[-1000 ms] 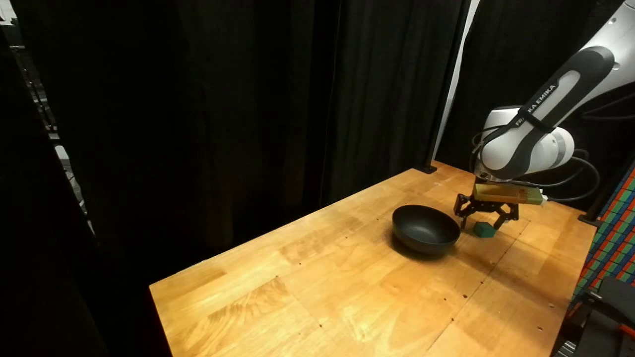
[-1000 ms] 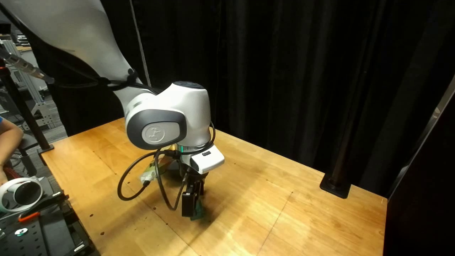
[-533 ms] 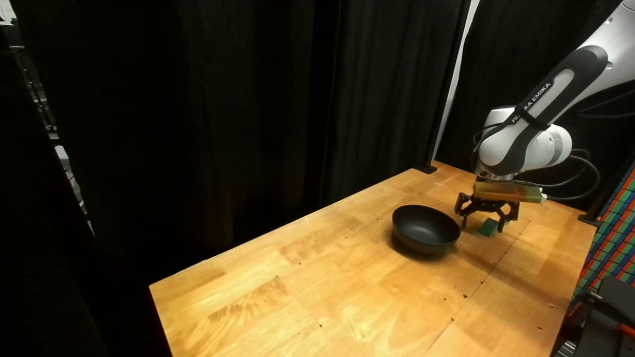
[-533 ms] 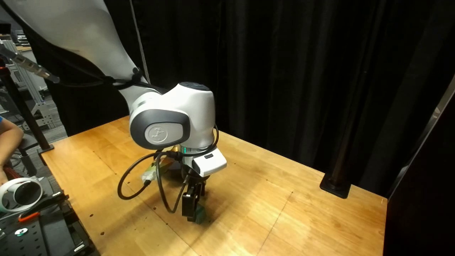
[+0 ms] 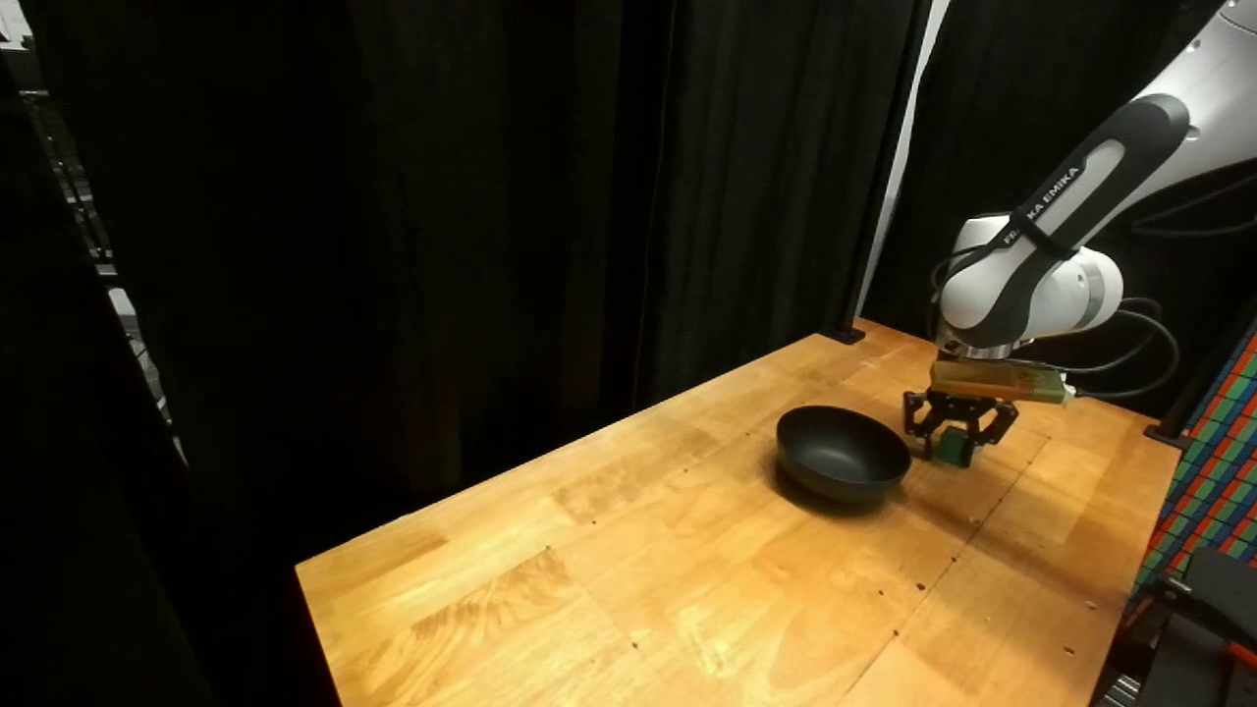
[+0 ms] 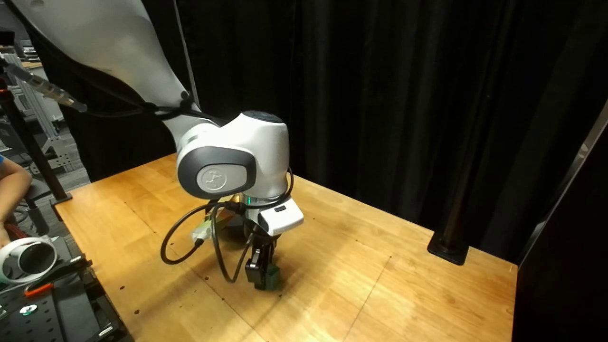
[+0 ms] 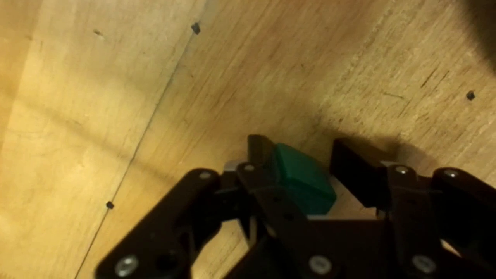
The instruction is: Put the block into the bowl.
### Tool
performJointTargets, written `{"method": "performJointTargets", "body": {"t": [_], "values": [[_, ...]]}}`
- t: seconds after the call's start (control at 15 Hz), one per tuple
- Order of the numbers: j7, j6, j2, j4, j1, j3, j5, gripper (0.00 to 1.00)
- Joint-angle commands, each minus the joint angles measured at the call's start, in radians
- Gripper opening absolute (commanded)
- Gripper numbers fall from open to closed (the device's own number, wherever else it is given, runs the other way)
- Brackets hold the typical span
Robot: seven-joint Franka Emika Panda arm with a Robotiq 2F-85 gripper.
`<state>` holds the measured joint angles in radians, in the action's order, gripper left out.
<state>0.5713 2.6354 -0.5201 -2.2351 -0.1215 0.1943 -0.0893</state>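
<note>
The small green block [image 7: 302, 174] sits between the two fingers of my gripper [image 7: 306, 159] in the wrist view. One finger [image 7: 260, 149] is against or very near the block's side. A strip of bare wood shows between the block and the opposite finger [image 7: 358, 172], so my jaws are partly closed but still apart from it on that side. In both exterior views the block [image 5: 953, 446] [image 6: 272, 278] is down at table level by the fingertips. The black bowl [image 5: 840, 483] stands upright right beside the gripper. My arm mostly hides it in an exterior view.
The wooden table [image 5: 707, 589] carries these things. Black curtains [image 6: 380, 118] hang behind it, and a post base [image 6: 447, 249] stands at its edge. A cart [image 6: 61, 304] and a person's arm [image 6: 12, 187] are beside the table. A loose cable [image 6: 164, 249] loops from the wrist.
My fingers have come much closer together around the block in the last half second. The block has shifted slightly towards the bowl, and the arm has moved a little the same way.
</note>
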Motion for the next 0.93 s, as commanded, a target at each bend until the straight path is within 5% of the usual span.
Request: {"method": "performJointTargets", "body": {"t": [0.0,0.07,0.67,0.87], "values": [[-0.018,-0.014,-0.004,0.013,0.026,0.023,-0.018,0.19],[-0.017,-0.016,0.009,0.006,0.034,0.025,-0.01,0.12],[-0.017,-0.042,0.313,-0.143,0.168,0.01,0.087,0.11],[-0.079,-0.099,0.391,-0.169,0.159,-0.062,0.025,0.11]]}}
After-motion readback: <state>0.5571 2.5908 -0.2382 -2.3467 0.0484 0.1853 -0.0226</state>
